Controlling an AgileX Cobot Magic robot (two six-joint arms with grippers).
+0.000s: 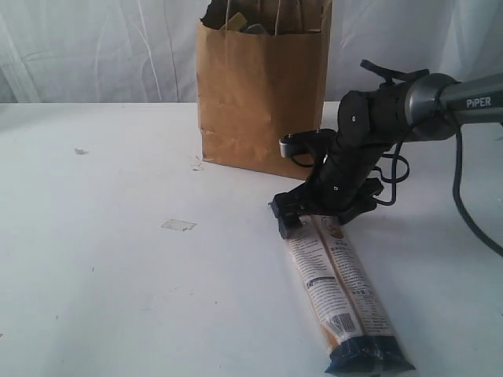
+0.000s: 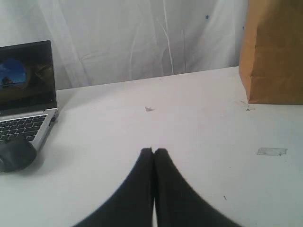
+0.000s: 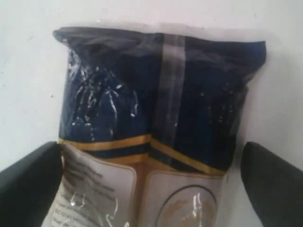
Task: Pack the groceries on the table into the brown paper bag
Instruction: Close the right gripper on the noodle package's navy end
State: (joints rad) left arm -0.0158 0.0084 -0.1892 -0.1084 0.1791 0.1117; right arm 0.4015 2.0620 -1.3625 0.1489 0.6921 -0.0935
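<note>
One long dark-ended plastic pasta packet (image 1: 346,298) (image 3: 156,94) on flat white tabletop (image 1: 118,275) | right gripper (image 1: 318,216) (image 3: 151,189) released, jaws straddling its end | left gripper (image 2: 154,152) clenched, empty | tall brown paper bag (image 1: 263,94) upright

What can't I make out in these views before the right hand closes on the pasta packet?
Brown paper bag contents: exterior view, its walls and the frame's top edge hide them.
Pasta packet far end: exterior view, the right hand covers it; contact unclear.
Packet label text: right wrist view, blurred with glare.
Left hand: absent from exterior view; left wrist view shows only shut fingertips.
</note>
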